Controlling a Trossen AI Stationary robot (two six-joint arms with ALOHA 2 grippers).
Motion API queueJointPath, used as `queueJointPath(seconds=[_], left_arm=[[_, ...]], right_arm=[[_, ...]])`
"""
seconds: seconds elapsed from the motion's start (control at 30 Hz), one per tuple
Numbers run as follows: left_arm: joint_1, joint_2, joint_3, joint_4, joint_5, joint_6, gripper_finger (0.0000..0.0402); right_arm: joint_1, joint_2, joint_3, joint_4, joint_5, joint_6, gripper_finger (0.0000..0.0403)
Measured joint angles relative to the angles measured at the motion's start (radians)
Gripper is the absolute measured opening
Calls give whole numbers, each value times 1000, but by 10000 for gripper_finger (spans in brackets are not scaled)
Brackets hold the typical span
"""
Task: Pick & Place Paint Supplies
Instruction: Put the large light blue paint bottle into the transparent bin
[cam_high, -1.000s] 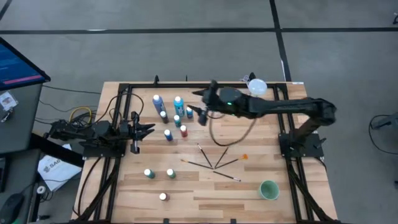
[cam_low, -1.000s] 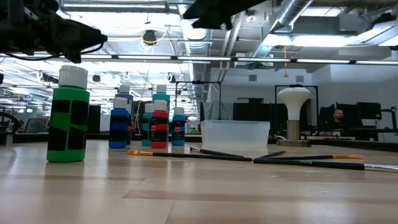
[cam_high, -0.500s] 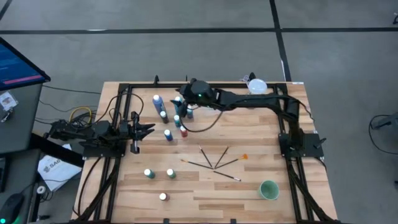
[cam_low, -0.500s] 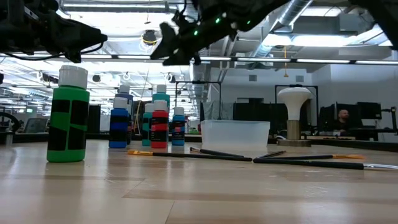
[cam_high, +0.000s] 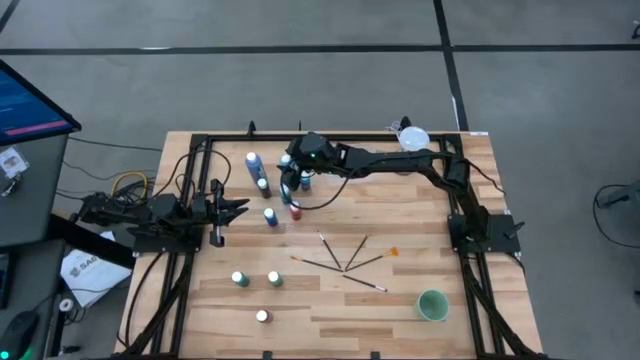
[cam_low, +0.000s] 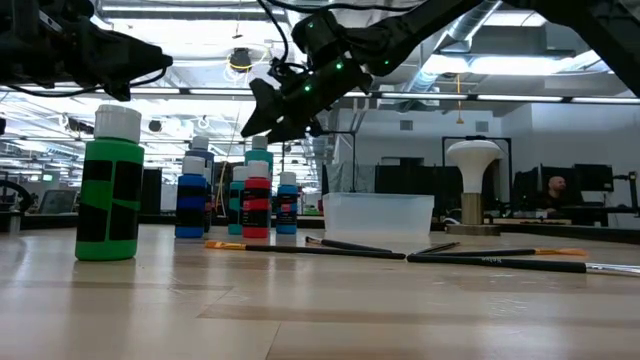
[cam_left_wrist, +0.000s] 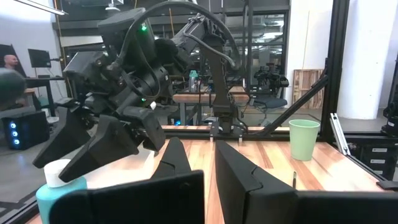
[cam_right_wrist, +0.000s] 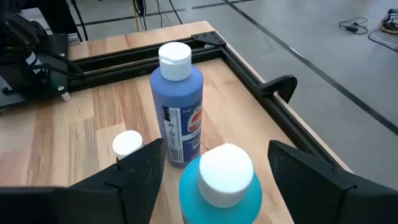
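Several white-capped paint bottles stand upright in a cluster at the table's far left. Three more stand nearer the near edge. My right gripper hangs open over the cluster. Its fingers stand on either side of the white cap of a tall teal bottle, apart from it. A taller blue bottle stands just beyond. Thin dark paintbrushes lie fanned out on the wood mid-table. My left gripper waits open at the left, pointing at the cluster.
A round green cup stands near the table's near right corner, and a white-topped stand at the far edge. A black frame rail runs close behind the bottles. A green bottle stands closest to the low camera.
My right gripper has swung toward the table's left and come down, from beside the cluster to just above the tall teal bottle's cap. The bottles and brushes have stayed put.
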Motion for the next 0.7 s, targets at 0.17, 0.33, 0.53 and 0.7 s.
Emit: queueJointPath(seconds=[0.17, 0.33, 0.53, 0.7], left_arm=[[0, 0, 0, 0, 0, 0, 1], [0, 0, 0, 0, 0, 0, 1], [0, 0, 0, 0, 0, 0, 1], [0, 0, 0, 0, 0, 0, 1]], right_arm=[[-4, 0, 0, -20, 0, 0, 265], [-4, 31, -3, -14, 4, 4, 239], [-7, 30, 0, 0, 1, -8, 221], [-14, 31, -1, 25, 0, -7, 193]])
